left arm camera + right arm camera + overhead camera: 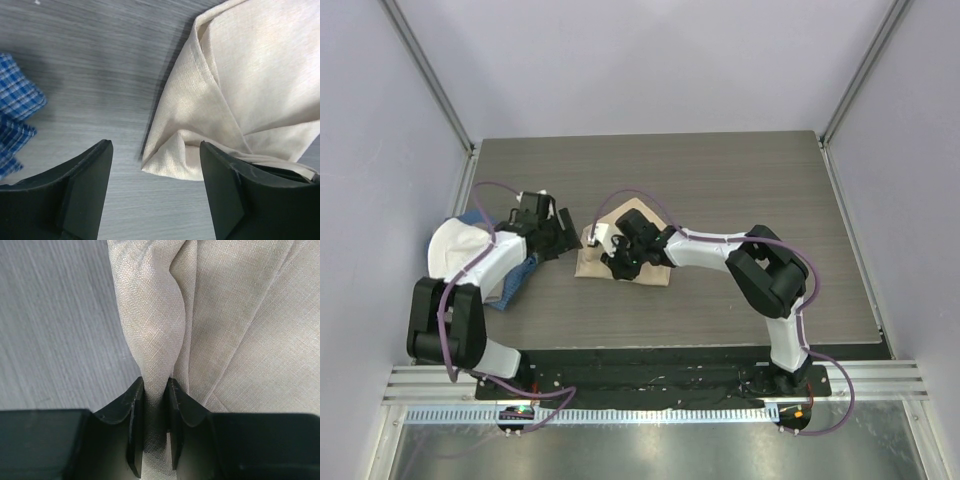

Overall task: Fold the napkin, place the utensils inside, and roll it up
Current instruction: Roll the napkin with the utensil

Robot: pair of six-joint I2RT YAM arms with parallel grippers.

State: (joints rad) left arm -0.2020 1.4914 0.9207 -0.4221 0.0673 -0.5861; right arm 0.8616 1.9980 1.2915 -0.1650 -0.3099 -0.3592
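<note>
Napkin: your beige napkin (650,272) lies folded near the middle of the table (740,190), between your two arms. Several layers overlap, with creases across them.
Right gripper: your right gripper (155,385) is down on the napkin. Its jaws are drawn narrow and pinch a raised ridge of the cloth. The ridge runs away from the fingers, and flat folded cloth lies to its right.
Left gripper: your left gripper (155,150) stands wide and holds nothing. It sits at the napkin's left edge, and in its wrist view a folded corner of the napkin lies in the gap between the fingertips. You cannot tell from these views whether the fingers touch the cloth or the table.
Blue cloth: a blue checked cloth (15,120) lies on the table to the left of the napkin, apart from it. In the top view, part of it is under your left arm.
</note>
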